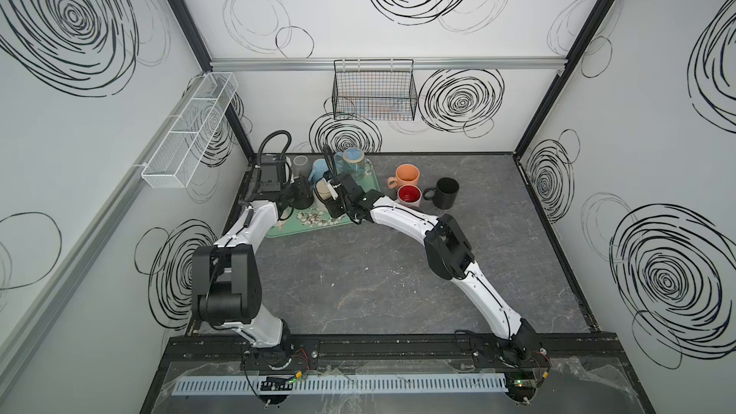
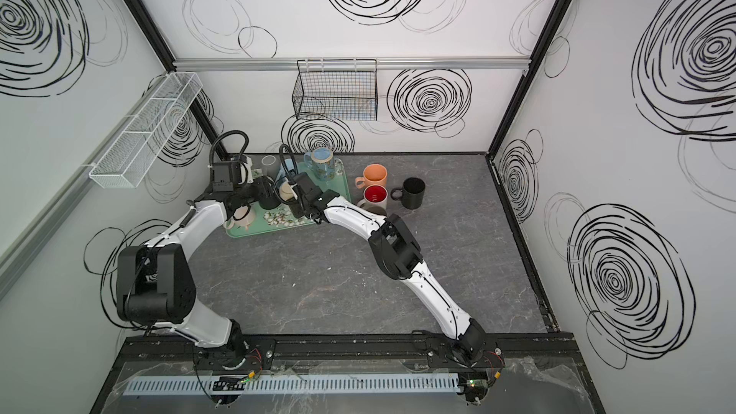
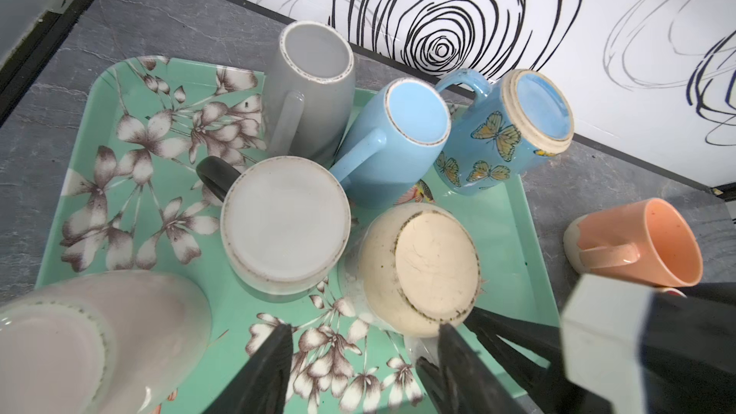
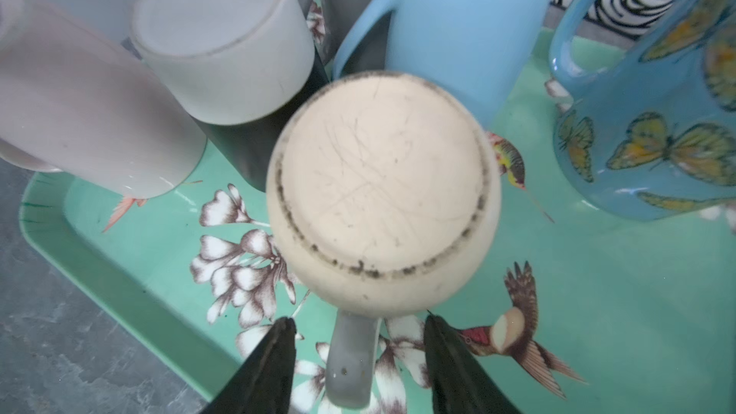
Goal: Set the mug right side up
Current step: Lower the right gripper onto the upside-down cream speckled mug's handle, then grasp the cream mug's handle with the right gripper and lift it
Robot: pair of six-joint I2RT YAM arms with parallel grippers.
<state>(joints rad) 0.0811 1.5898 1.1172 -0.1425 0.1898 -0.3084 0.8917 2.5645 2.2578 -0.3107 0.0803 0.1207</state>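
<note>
Cream mug: upside down on green tray; tray near 10 o'clock of the table in both top views
My right gripper: jaws parted astride the mug's handle; gripping nothing
My left gripper: jaws apart, empty, near the mug

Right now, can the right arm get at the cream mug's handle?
Probably yes: the right gripper is open, jaws flanking the handle of the cream mug, nothing else between; other mugs stand beyond its body.
</note>
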